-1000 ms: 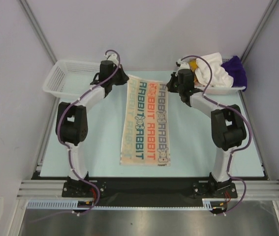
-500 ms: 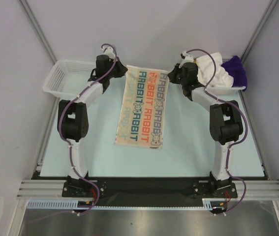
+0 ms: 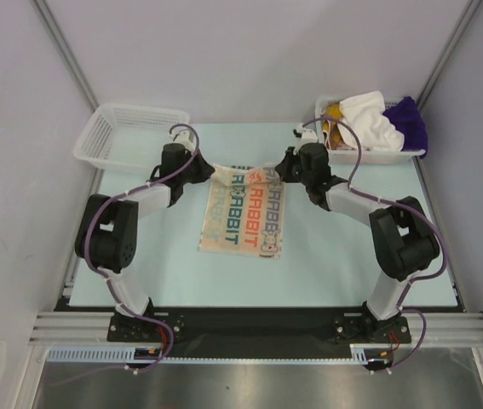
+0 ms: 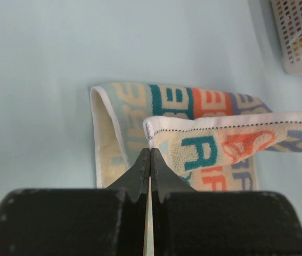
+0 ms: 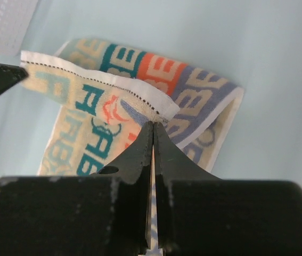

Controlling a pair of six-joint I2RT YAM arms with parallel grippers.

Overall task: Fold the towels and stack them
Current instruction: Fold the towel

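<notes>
The pale tabletop (image 3: 139, 281) carries the printed towel (image 3: 245, 230) at its middle. The towel's long axis runs from the arm bases toward the back wall, and its near half lies flat. A white mesh basket (image 3: 122, 136) stands well off the towel's far left corner. A second basket (image 3: 369, 156) stands off its far right corner and holds a white towel (image 3: 369, 119), a purple towel (image 3: 407, 119) and a glimpse of a mustard towel (image 3: 335, 111). The printed towel's far hem is lifted off the tabletop and stretched crosswise between the two arms. The left end effector (image 4: 149, 154) is clenched on the hem's left corner and the right end effector (image 5: 153, 128) is clenched on its right corner. Both wrist views show the white stitched border pinched between closed fingertips, with the flat layer underneath. Each arm stands at its own end of the hem, so neither is nearer. The towel's free near hem lies toward the arm bases from both end effectors, straight along the long axis. The step in hand looks like the first half-fold. It seems to call for both arms to carry the hem evenly toward the near hem, so that the corners land square and the cloth does not skew.
</notes>
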